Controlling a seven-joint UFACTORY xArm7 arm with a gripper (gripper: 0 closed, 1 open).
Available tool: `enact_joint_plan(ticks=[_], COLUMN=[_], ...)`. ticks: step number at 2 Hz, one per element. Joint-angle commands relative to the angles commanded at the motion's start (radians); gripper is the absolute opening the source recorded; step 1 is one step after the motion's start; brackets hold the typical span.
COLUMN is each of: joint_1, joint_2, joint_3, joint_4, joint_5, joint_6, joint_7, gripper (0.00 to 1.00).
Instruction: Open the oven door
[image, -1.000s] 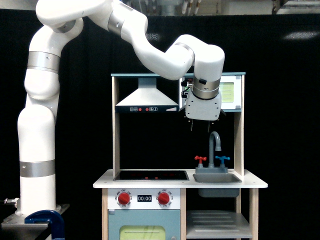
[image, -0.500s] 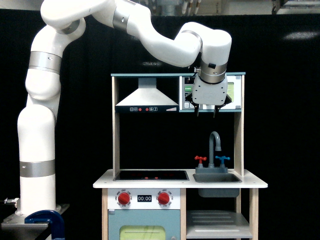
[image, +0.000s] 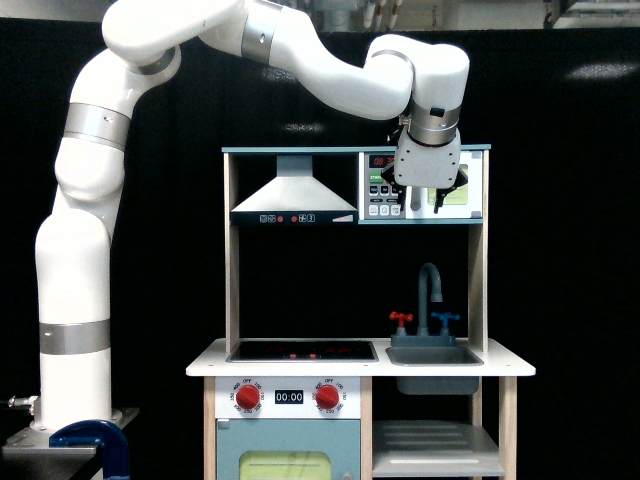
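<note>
Gripper (image: 425, 203) hangs in front of the oven door (image: 452, 185), fingers spread, holding nothing. Approach step; next needs fingers around the door's handle.

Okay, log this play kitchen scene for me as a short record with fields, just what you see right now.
Setting: toy kitchen, black backdrop
Arm: white, reaching in from the exterior view's left
Gripper: in front of the oven door, fingers pointing down; contact unclear
Oven door: appears closed, mostly hidden
Button panel: left of the door
Below: faucet, sink
Lower front: two red knobs
</note>
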Motion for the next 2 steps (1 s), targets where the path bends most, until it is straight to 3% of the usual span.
enact_joint_plan(ticks=[1,2], joint_1=[-0.002,-0.001], joint_2=[0.035,0.022], joint_3=[0.065,0.087], joint_4=[0.084,0.072], joint_5=[-0.011,-0.018], joint_6=[-0.019,-0.036], joint_7=[0.079,0.096], gripper=[1.00,1.00])
